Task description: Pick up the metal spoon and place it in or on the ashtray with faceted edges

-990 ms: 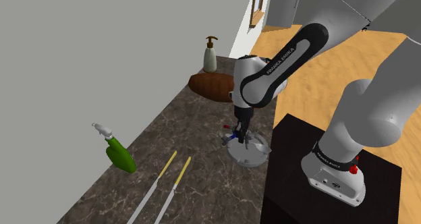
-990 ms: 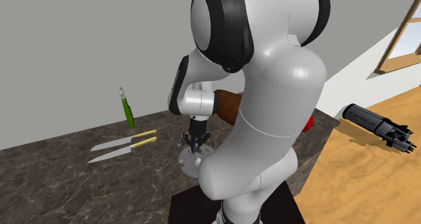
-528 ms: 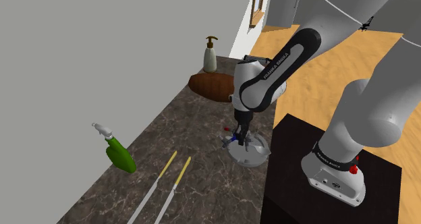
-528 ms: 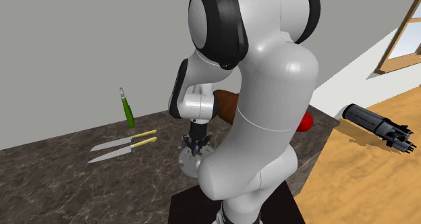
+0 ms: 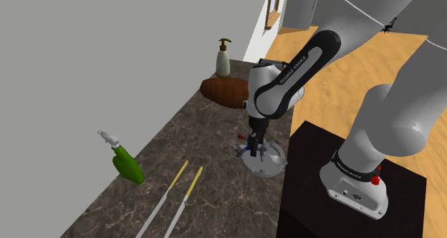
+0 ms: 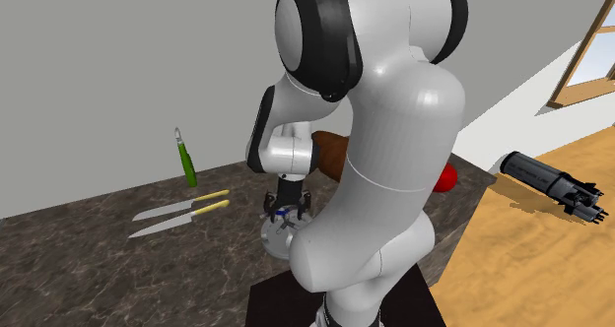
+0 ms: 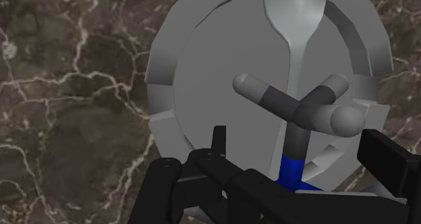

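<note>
Directly below the gripper lies the spoon, inside the ashtray. The jaws stand spread wide, and the blue end of a pronged object sits between the black fingers with neither one touching it. The spoon is smooth grey metal with an oval bowl at the far rim and a slim stem. A cluster of stubby, round-ended prongs, light and dark grey, crosses the stem. The ashtray is a plain grey round dish with a flat floor and a raised rim cut into flat facets.

It rests on the counter, a dark brown marble with pale veins, at the edge just beside the black stand. From the shoulder view the white arm slopes down from the upper right. Its wrist is bent so that the gripper points straight down over the ashtray. Toward the counter's wall edge lies a green spray bottle. Between it and the ashtray lie two long knives with yellow handles, side by side.
</note>
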Robot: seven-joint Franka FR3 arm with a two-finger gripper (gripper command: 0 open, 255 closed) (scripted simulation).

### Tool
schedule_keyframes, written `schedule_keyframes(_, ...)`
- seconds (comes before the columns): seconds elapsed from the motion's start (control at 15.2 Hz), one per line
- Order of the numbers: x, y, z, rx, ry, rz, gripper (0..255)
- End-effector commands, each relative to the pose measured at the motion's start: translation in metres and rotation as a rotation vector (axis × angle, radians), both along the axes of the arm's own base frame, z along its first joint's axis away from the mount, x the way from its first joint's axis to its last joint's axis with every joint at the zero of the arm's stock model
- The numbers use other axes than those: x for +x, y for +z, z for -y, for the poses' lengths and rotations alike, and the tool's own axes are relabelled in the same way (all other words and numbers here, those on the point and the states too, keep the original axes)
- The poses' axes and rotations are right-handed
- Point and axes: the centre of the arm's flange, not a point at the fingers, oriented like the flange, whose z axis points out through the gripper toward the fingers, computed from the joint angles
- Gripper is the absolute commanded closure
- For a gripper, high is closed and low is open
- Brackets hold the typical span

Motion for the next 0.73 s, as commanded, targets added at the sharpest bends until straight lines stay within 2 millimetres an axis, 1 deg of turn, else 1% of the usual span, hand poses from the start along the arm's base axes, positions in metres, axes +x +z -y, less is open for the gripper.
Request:
schedule_keyframes(0.0,0.0,0.0,0.0,0.0,0.0,0.0,0)
schedule_keyframes(0.2,0.007,0.038,0.006,0.0,0.0,0.0,0)
schedule_keyframes(0.26,0.009,0.049,0.007,0.0,0.0,0.0,0)
schedule_keyframes(0.66,0.009,0.049,0.007,0.0,0.0,0.0,0)
